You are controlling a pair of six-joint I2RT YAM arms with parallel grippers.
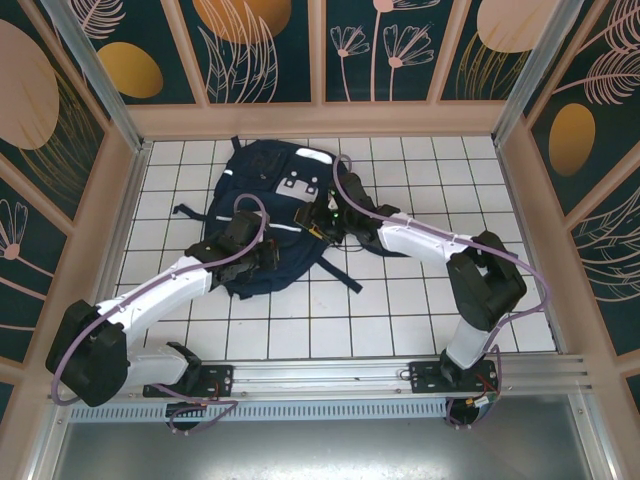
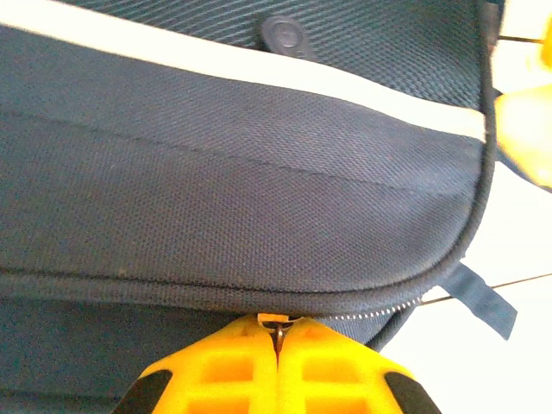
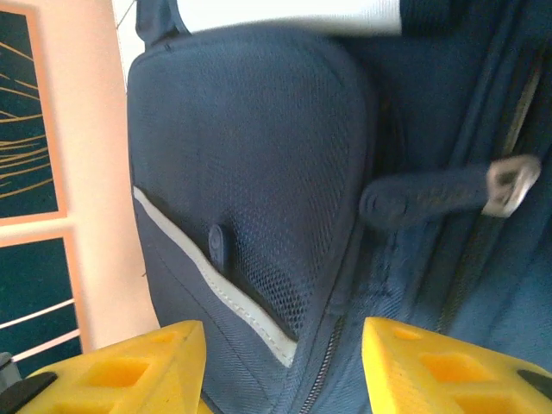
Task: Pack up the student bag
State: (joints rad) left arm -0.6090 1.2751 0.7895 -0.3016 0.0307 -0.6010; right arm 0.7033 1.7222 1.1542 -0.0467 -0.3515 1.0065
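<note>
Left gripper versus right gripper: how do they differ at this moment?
The left gripper has its fingers pressed together, pinching a zip pull at the seam of the bag; the right gripper has fingers spread, holding nothing, facing a mesh pocket. Both have yellow fingers and sit at the bag.

Navy student bag [image 1: 272,168], white stripes, grey patches; yellow left pincer [image 2: 278,336]; white grid-tiled table [image 1: 400,300].

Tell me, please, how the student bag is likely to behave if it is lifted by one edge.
Probably floppy: the student bag is soft woven fabric lying slumped. Its loose straps would likely dangle and snag. A tug from the left pincer, shut on the zip pull, may bunch fabric first.
</note>
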